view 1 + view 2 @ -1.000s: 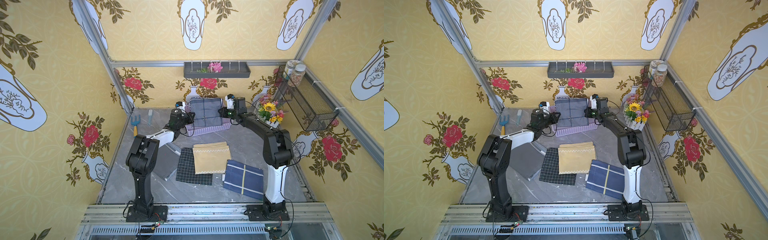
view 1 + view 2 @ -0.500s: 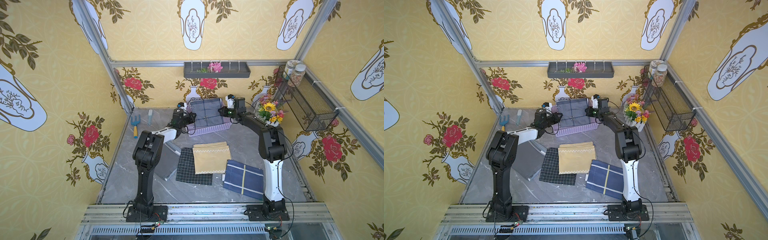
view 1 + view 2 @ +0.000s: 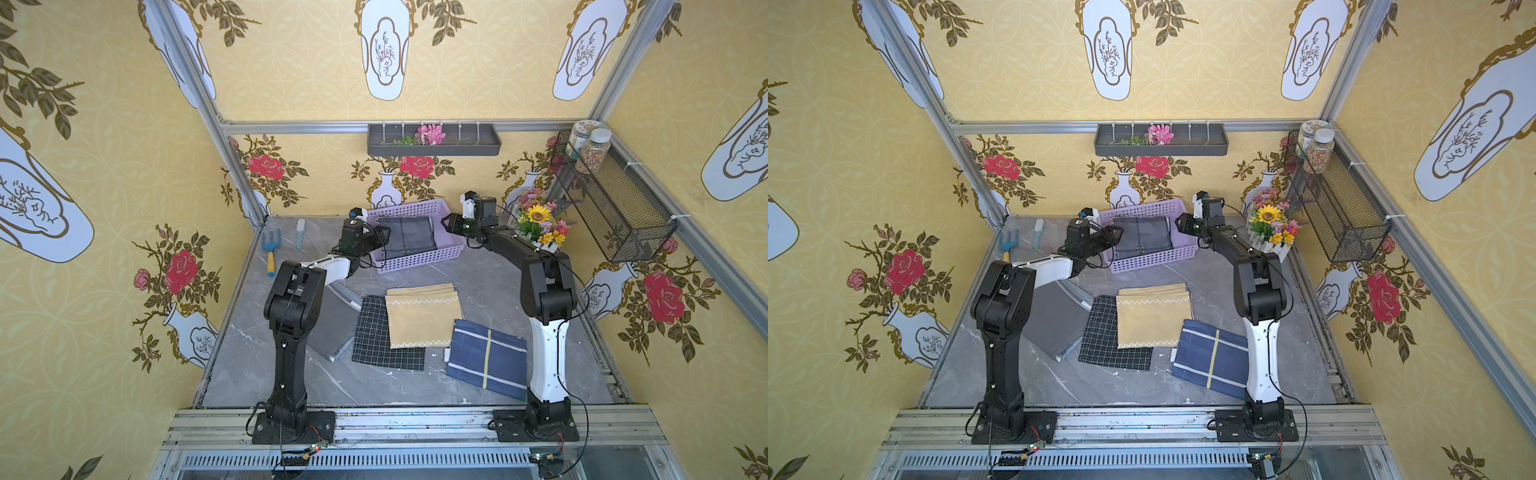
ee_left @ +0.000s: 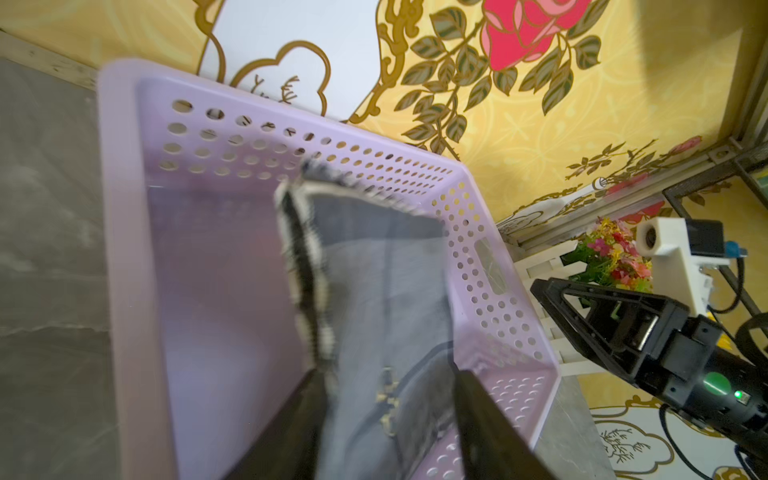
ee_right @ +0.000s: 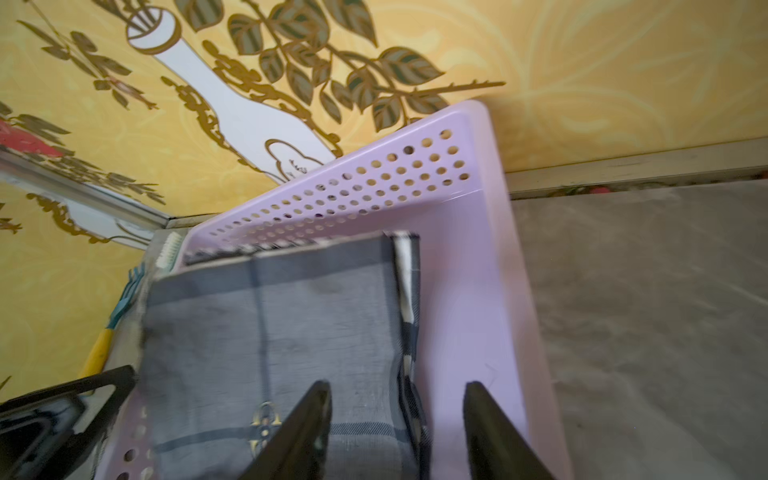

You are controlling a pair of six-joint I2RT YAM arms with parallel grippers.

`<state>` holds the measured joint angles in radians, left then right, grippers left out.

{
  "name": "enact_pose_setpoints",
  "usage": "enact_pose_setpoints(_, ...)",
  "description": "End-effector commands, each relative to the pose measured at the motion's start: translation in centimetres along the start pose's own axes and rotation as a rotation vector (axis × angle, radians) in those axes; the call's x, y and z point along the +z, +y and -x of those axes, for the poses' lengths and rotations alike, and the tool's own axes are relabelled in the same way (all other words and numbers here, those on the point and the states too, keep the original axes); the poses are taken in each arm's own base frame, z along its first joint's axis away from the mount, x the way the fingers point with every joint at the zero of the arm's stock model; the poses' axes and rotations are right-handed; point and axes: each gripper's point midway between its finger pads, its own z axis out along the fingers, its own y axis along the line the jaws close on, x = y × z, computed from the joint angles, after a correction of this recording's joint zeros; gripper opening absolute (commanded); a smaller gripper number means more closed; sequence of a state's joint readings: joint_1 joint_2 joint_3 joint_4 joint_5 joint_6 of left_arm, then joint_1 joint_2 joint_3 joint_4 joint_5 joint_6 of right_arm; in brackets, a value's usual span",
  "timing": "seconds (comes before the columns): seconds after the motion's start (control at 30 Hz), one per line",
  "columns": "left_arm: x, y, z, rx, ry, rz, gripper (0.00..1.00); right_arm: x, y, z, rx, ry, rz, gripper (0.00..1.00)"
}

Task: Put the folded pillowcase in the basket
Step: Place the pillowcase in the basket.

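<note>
Folded grey checked cloth pillowcase [image 3: 409,237]: lying flat inside shallow rectangular lilac plastic basket with perforated sides [image 3: 419,259], at far centre of grey marble-look tabletop [image 3: 478,282]. Judged light, soft, limp and not fragile; likely to sag or unfold if lifted by a single corner. Best taken by pinching all stacked layers at opposite left and right edges. Left gripper [image 4: 390,374]: jaws well apart at left edge, clamped on nothing. Right gripper [image 5: 397,384]: jaws likewise apart over right edge, holding nothing.
</note>
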<state>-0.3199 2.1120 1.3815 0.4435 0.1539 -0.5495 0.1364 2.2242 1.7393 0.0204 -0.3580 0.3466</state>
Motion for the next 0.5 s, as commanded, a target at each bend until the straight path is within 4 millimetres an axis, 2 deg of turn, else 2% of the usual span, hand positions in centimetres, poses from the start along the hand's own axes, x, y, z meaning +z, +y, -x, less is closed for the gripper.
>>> enact_pose_setpoints(0.0,-0.8,-1.2,1.3,0.010,-0.019,-0.008,0.99,-1.3,1.4,2.2,-0.014,-0.067,0.011,0.66)
enact_pose_setpoints(0.13,-2.4,-2.8,2.7,0.022,-0.037,-0.015,1.00,-3.1,2.3,2.8,-0.010,-0.082,0.017,0.68)
enact_pose_setpoints(0.23,-3.7,-3.2,3.0,0.020,-0.037,-0.002,1.00,-4.3,2.5,2.7,0.006,-0.079,-0.002,0.72)
enact_pose_setpoints(0.47,-8.2,-3.1,1.3,0.003,-0.034,0.021,1.00,-6.2,1.1,0.5,0.056,0.010,-0.112,0.83)
